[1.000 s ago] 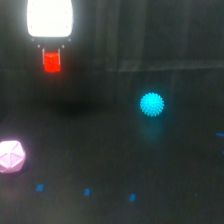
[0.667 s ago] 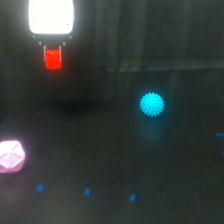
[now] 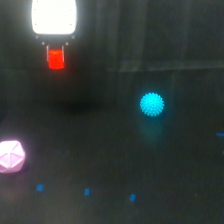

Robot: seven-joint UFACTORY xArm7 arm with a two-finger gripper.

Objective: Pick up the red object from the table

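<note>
while held in the jaws, the red object hangs above the table.

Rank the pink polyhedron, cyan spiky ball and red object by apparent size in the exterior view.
1. Pink polyhedron, though it is cut off at the edge.
2. Cyan spiky ball.
3. Red object, smallest.

So the red object is a small bright red-orange blocky piece — hanging right under my white body at the top of the exterior view's left, pinched between my fingers. It sits clear above the table, that broad flat black surface with a few small blue marks — a soft dark shadow lies below it.
</note>
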